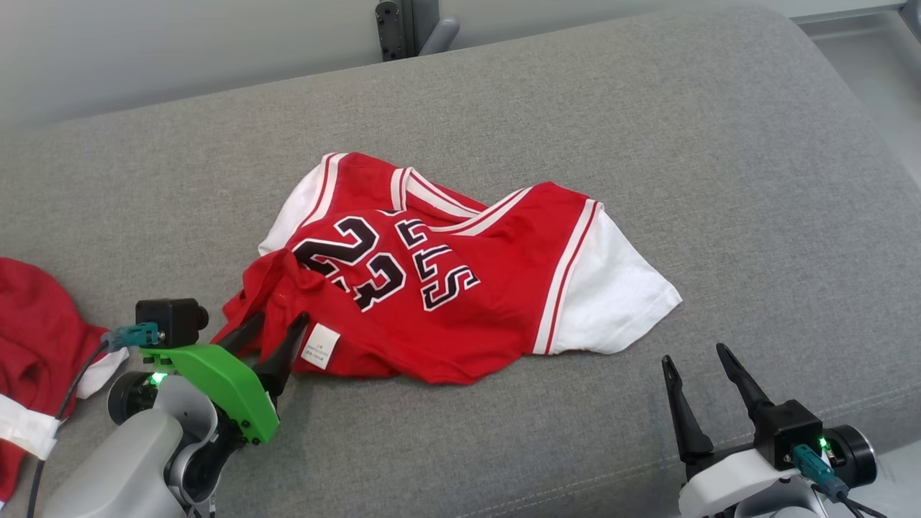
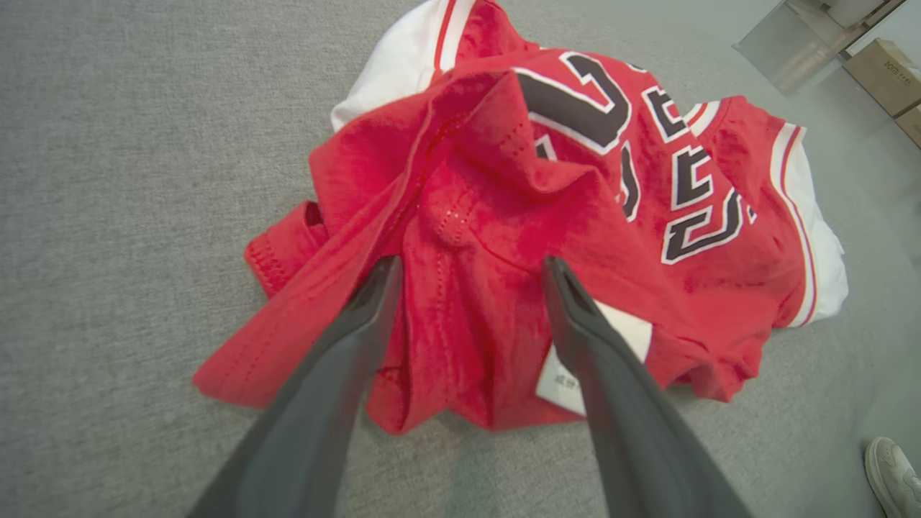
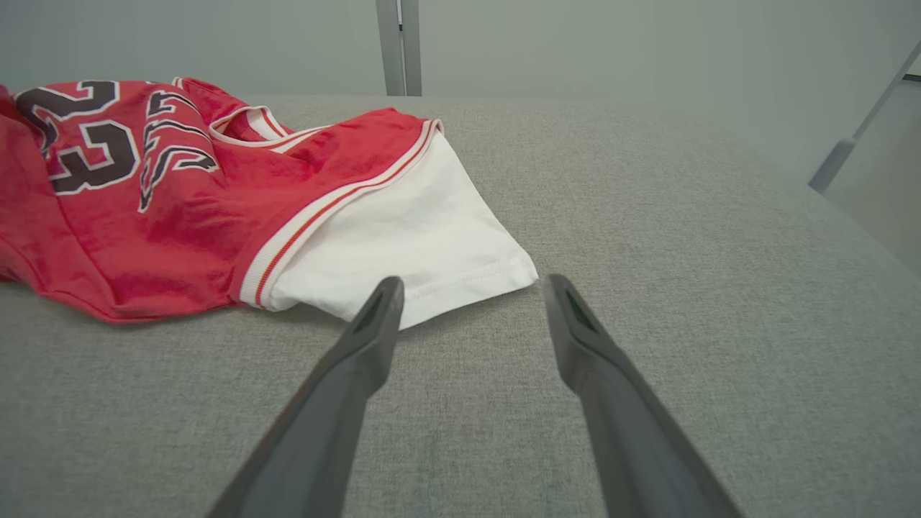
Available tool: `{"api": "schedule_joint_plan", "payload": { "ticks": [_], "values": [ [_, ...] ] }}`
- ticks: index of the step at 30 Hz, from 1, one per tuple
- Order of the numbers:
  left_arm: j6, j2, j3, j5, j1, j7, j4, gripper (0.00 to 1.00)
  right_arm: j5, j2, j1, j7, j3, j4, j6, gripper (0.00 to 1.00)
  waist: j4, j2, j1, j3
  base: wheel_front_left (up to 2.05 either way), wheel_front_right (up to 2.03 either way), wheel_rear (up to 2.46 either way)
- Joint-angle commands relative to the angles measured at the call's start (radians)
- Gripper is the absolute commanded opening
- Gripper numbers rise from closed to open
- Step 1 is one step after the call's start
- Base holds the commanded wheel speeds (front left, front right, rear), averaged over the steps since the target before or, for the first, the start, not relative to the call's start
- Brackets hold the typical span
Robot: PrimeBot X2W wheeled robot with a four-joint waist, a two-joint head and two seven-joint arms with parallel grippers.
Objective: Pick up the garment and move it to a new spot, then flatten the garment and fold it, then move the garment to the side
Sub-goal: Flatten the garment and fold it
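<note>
The garment (image 1: 460,288) is a red jersey with white sleeves and the black number 23. It lies crumpled on the grey cushion (image 1: 647,144), its hem bunched at the near left. My left gripper (image 1: 277,322) is open over that bunched red hem (image 2: 468,237), fingertips straddling a raised fold beside the white label (image 2: 575,374). My right gripper (image 1: 694,352) is open and empty, low over the cushion just short of the white sleeve (image 3: 403,244).
Another red and white cloth (image 1: 36,360) lies at the left edge of the cushion. A metal post (image 1: 403,29) stands behind the cushion. A cardboard box (image 2: 885,72) and a person's shoe (image 2: 892,467) are on the floor beyond.
</note>
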Motion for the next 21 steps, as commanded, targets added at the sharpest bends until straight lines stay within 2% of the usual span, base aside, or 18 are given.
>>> {"api": "schedule_joint_plan", "payload": {
  "ticks": [1,3,6,7,8,10,12,17,21],
  "values": [
    [-0.005,-0.004,-0.003,0.015,-0.016,-0.005,0.011,1.0,0.004,-0.001,-0.01,-0.003,-0.002,-0.002,0.0,1.0,-0.003,0.0105,0.0,0.005,0.0,0.0,0.0],
    [-0.009,-0.01,-0.007,0.016,-0.031,-0.007,0.032,0.98,0.006,-0.001,-0.013,-0.003,-0.002,-0.004,0.0,1.0,-0.003,0.0105,0.0,0.011,0.0,0.0,0.0],
    [-0.013,-0.019,-0.017,0.015,-0.05,-0.006,0.066,0.85,0.007,-0.001,-0.015,-0.003,-0.002,-0.004,0.0,1.0,-0.004,0.0105,0.0,0.018,0.0,0.0,0.0],
    [-0.014,-0.022,-0.02,0.014,-0.055,-0.005,0.075,0.76,0.007,-0.001,-0.016,-0.003,-0.001,-0.005,0.0,1.0,-0.005,0.0105,0.0,0.019,0.0,0.0,0.0],
    [-0.016,-0.026,-0.023,0.011,-0.06,-0.004,0.083,0.55,0.007,-0.001,-0.017,-0.003,0.001,-0.005,0.0,1.0,-0.006,0.0105,0.0,0.02,0.0,0.0,0.0],
    [-0.02,-0.032,-0.03,0.004,-0.066,-0.005,0.097,0.34,0.008,-0.001,-0.02,-0.003,0.0,-0.005,0.0,1.0,-0.007,0.0105,0.0,0.022,0.0,0.0,0.0],
    [-0.021,-0.034,-0.037,-0.003,-0.07,-0.004,0.105,0.0,0.009,-0.001,-0.018,-0.003,-0.001,-0.005,0.0,1.0,-0.007,0.0105,0.0,0.021,0.0,0.0,0.0],
    [-0.021,-0.025,-0.041,-0.015,-0.075,-0.036,0.074,0.0,0.012,-0.001,-0.006,-0.003,-0.012,-0.008,0.0,1.0,0.004,0.0105,0.0,0.024,0.0,0.0,0.0],
    [-0.022,0.007,-0.034,-0.024,-0.067,-0.075,0.001,0.0,0.016,-0.001,-0.003,-0.003,-0.017,-0.007,0.0,1.0,0.02,0.0105,0.0,0.024,0.0,0.0,0.0]
  ]
}}
